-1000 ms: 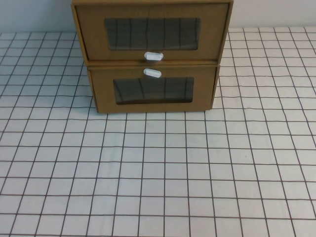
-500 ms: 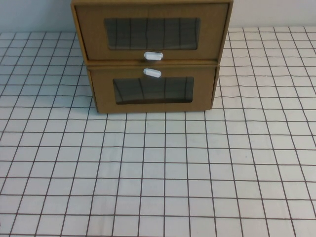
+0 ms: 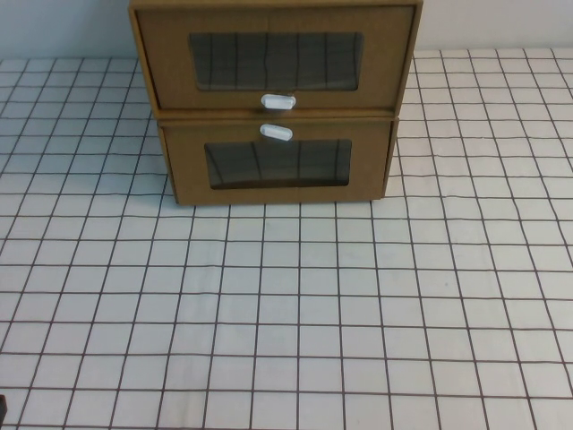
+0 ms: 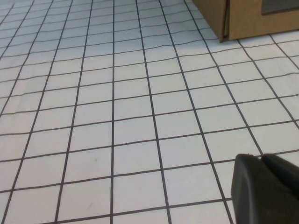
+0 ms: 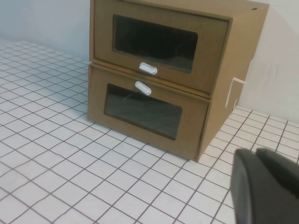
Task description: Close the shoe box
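Observation:
The shoe box (image 3: 274, 58) is the upper brown cardboard drawer at the back of the table, with a clear window and a white pull tab (image 3: 278, 102) under it. In the right wrist view the shoe box (image 5: 159, 44) has its front a little forward of the twin drawer (image 5: 145, 109) beneath it. My left gripper (image 4: 261, 157) is shut and holds nothing, low over the tiles and well short of the boxes. Only a dark sliver of the left gripper (image 3: 3, 409) shows in the high view's near left corner. My right gripper (image 5: 256, 151) is shut and empty, to the right of the boxes and nearer than them.
The lower twin drawer (image 3: 277, 166) carries its white tab (image 3: 276, 133) above its window. A white tablecloth with a black grid (image 3: 286, 305) stretches in front of the stack. A pale wall stands behind. The stack's near left corner (image 4: 243, 18) shows in the left wrist view.
A dark sliver of my left gripper has come into the near left corner of the high view. The boxes have not moved.

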You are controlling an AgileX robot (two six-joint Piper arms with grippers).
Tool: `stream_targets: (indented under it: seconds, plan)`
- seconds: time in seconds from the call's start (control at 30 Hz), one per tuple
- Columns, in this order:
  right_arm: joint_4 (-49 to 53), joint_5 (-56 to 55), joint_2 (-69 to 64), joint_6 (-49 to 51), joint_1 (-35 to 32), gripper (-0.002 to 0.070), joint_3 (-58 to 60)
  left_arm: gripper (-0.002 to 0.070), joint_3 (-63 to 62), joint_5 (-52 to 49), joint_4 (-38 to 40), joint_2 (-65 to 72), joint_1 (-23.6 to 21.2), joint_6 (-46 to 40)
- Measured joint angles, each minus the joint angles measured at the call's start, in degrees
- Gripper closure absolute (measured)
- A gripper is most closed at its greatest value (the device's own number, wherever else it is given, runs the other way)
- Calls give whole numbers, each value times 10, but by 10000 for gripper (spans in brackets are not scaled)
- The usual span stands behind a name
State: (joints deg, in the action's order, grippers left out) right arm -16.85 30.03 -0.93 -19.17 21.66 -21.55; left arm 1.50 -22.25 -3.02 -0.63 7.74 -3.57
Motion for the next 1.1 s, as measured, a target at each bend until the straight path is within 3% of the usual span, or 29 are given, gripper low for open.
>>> stream_targets:
  seconds: [0.7, 1.1]
  plan:
    - [32, -23, 1, 0, -9, 689, 33, 680, 0, -1, 0, 0, 0, 0]
    - [51, -197, 15, 113, -195, 690, 219, 680, 0, -1, 0, 0, 0, 0]
